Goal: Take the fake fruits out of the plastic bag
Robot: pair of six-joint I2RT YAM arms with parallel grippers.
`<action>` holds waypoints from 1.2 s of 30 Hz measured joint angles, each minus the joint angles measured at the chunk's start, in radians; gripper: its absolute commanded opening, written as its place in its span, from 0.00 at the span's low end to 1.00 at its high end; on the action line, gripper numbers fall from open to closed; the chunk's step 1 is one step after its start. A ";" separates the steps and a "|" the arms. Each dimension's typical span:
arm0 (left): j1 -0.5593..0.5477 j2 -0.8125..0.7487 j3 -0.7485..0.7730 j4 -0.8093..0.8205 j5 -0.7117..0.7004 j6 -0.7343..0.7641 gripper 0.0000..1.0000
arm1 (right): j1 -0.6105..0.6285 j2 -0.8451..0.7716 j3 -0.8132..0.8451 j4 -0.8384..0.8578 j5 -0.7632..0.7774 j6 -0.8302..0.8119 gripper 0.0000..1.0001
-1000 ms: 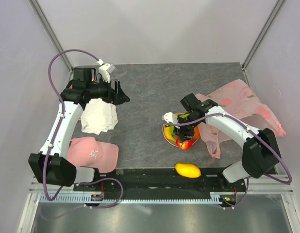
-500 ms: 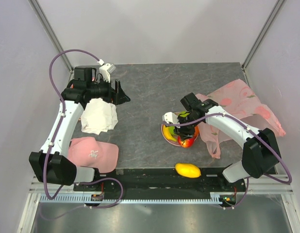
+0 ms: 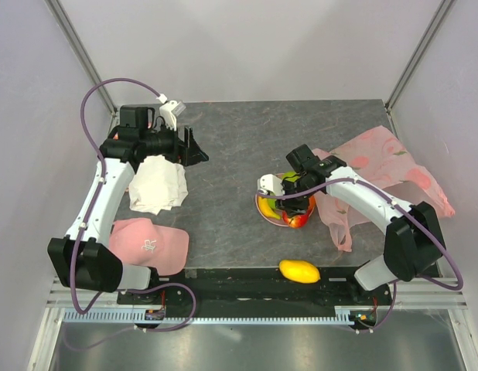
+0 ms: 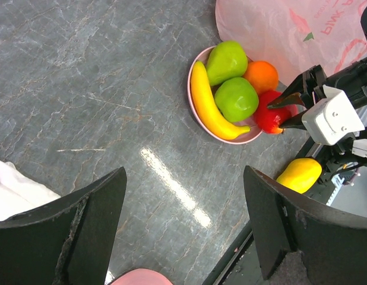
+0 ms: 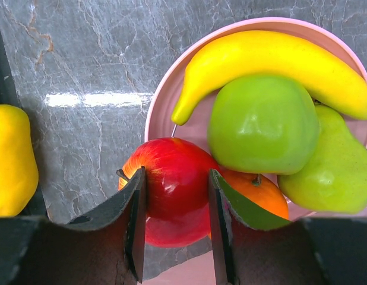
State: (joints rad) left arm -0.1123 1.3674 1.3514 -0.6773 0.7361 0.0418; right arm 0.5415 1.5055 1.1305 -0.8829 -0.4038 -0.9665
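Six fake fruits (image 3: 289, 202) show outside the plastic bag (image 3: 378, 166). Nearest, the yellow mango (image 3: 299, 270) lies alone on the near side of the pink plate (image 3: 259, 209), apart from it, at the front edge of the table (image 3: 239, 147). Well to the plate's left and slightly nearer lies a pink cap with a logo (image 3: 150, 243).

At the plate's near rim sits the red apple (image 5: 174, 196), partly overhanging the edge. The right gripper (image 5: 176, 178) is closed on it, one finger pressed against each side. Whether the apple rests on the plate or is held just above it cannot be told.

On the plate, the orange (image 5: 258, 193) touches the red apple. Next to it is the green apple (image 5: 263, 122), with the green pear (image 5: 335, 160) against it. The banana (image 5: 272, 59) curves along the plate's left rim, touching the green apple.

Well to the plate's left lies a crumpled white cloth (image 3: 158, 184). Just beside the plate on the right and stretching beyond it, the bag lies flattened and crinkled; what it holds cannot be told.

Farthest, well to the plate's left, the left gripper (image 3: 194, 151) hangs by the white cloth's far edge. Its fingers (image 4: 94, 225) are spread wide with nothing between them.
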 measured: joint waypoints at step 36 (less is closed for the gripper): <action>0.000 0.014 0.000 0.020 0.035 -0.009 0.86 | -0.018 -0.118 0.023 -0.059 0.068 0.344 0.98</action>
State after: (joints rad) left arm -0.1123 1.3811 1.3514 -0.6571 0.7712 0.0330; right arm 0.5232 1.3876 1.1534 -0.9417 -0.3363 -0.6220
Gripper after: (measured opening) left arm 0.860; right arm 0.982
